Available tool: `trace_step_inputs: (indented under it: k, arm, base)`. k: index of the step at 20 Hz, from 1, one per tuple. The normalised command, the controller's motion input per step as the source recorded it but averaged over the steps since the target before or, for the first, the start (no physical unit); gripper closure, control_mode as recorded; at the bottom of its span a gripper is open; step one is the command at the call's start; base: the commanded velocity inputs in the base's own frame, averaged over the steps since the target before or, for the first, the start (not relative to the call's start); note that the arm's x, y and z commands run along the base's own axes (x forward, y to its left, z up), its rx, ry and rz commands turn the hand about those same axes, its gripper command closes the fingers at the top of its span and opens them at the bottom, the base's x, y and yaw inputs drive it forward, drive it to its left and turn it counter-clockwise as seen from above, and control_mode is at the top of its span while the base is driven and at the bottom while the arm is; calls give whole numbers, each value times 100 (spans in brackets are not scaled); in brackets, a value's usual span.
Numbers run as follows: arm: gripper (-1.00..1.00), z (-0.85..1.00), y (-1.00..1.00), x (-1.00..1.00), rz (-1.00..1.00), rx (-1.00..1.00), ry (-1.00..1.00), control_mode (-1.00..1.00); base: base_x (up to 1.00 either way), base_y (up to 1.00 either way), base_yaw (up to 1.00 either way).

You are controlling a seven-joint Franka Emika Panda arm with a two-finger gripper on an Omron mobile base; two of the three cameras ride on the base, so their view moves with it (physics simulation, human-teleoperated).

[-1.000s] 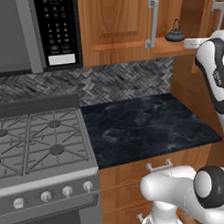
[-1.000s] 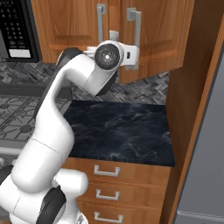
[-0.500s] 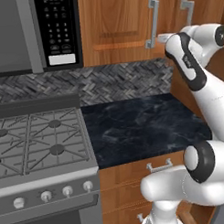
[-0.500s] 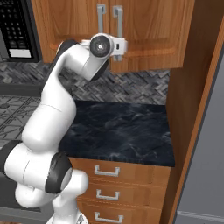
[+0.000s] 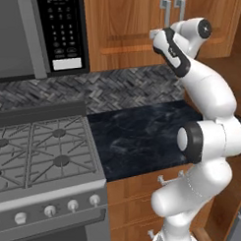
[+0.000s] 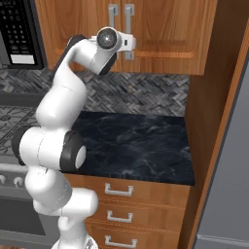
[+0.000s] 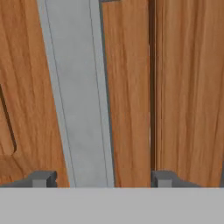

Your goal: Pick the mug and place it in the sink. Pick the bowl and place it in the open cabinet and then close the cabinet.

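The brown wooden cabinet [image 5: 124,29] [image 6: 170,34] hangs over the counter with both doors flush and shut. My gripper [image 5: 158,34] [image 6: 130,44] is raised to the doors, in front of the lower part of the two silver bar handles [image 6: 127,13]. In the hand view my gripper [image 7: 103,179] is open, its fingertips [image 7: 42,178] spread wide against the wood. One silver handle [image 7: 78,96] runs up between them, close to the left tip. A dark seam between the doors [image 7: 151,87] runs beside the right tip. The mug, the bowl and the sink are out of view.
A black stone counter [image 5: 138,136] [image 6: 136,141] lies below the cabinet, with wooden drawers [image 6: 119,189] under it. A gas stove [image 5: 40,150] and a microwave [image 5: 60,31] stand to the left. A tall wooden panel [image 6: 214,97] and a grey appliance [image 6: 228,194] close off the right.
The right cabinet door, open a second ago with a small teapot showing on the shelf, has swung shut. My arm swept left with it and the hand now rests at the handles.
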Motion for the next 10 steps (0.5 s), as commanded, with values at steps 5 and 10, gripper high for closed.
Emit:
trace_step_inputs:
  k: [5,10]
  arm:
    - [-100,-27,0,99,0,0,-13,-100]
    - [-100,-28,0,100,0,0,-9,-100]
  base:
    - [0,0,0]
    - [0,0,0]
